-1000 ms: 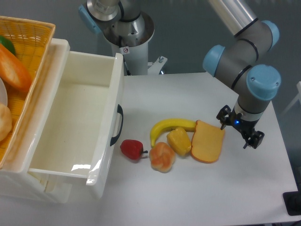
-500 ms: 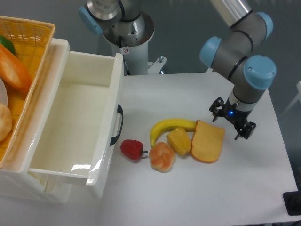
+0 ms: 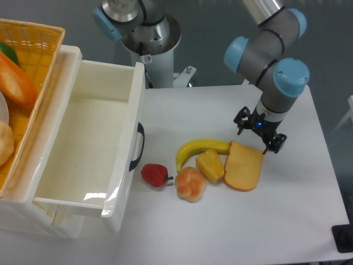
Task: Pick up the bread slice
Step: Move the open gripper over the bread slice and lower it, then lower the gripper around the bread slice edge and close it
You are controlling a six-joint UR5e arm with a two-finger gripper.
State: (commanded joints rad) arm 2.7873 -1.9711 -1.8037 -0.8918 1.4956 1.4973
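The bread slice (image 3: 243, 167) lies flat on the white table (image 3: 231, 221), yellow-orange with a darker crust rim, right of the small yellow pepper piece (image 3: 210, 165). My gripper (image 3: 258, 134) hangs just above the slice's far edge, fingers spread apart and empty. One fingertip (image 3: 240, 126) sits over the table near the banana's end, the other (image 3: 271, 147) near the slice's upper right corner.
A banana (image 3: 199, 149) touches the slice's upper left corner. A round orange-pink bun (image 3: 190, 184) and a red pepper (image 3: 155, 174) lie further left. A white open bin (image 3: 88, 149) and a wicker basket (image 3: 27, 83) with food stand at the left.
My gripper has moved left and a little up the frame, from right of the slice to just over its far edge. The objects have not moved.
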